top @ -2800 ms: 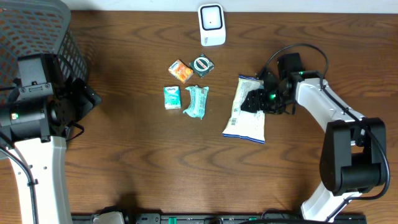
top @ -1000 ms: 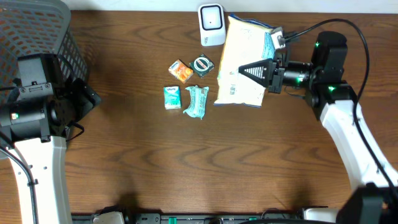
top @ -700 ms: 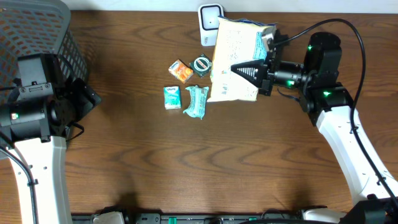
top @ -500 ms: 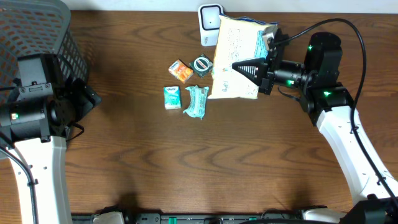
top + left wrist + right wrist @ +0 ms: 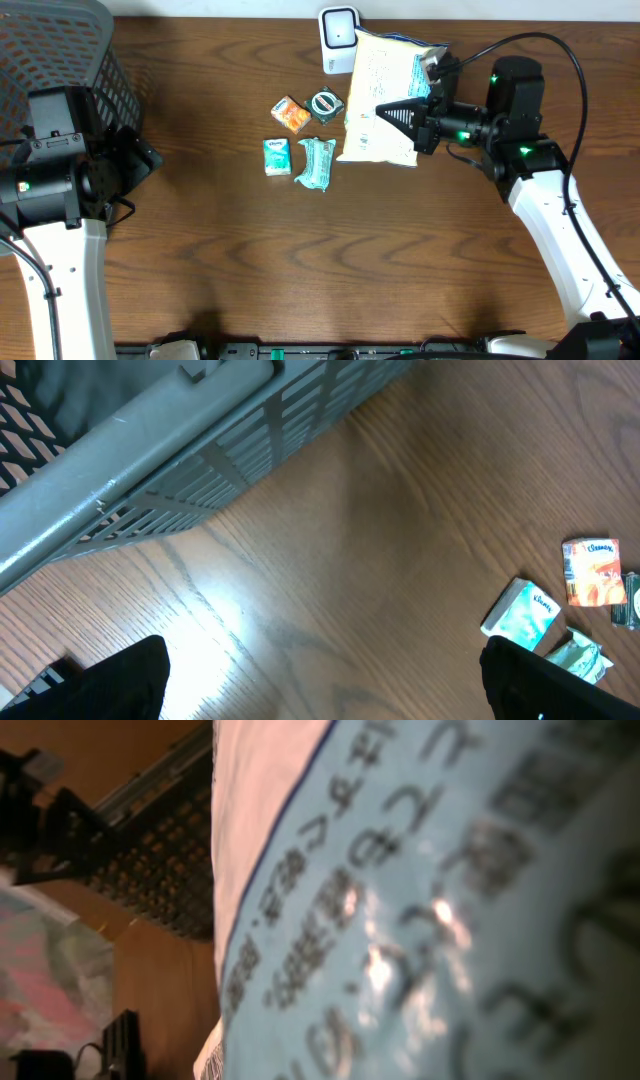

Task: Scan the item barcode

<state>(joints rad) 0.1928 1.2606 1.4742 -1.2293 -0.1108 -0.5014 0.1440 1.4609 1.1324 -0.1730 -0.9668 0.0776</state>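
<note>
Near the top-centre scanner [image 5: 340, 40], right gripper [image 5: 385, 112] pinches a glossy blue-white bag [image 5: 375, 75] bearing blurred print; left gripper [image 5: 330, 685] gapes wide.

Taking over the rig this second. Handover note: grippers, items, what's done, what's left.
Left gripper: open, empty, near the grey basket.
Right gripper: shut on the white-and-blue bag, held up beside the white scanner; seen from overhead, the bag's edge overlaps it.
Done: bag grasped and at the scanner.
Left: nothing shows whether the scan registered, so confirm it. Four small items lie left of the bag.
</note>
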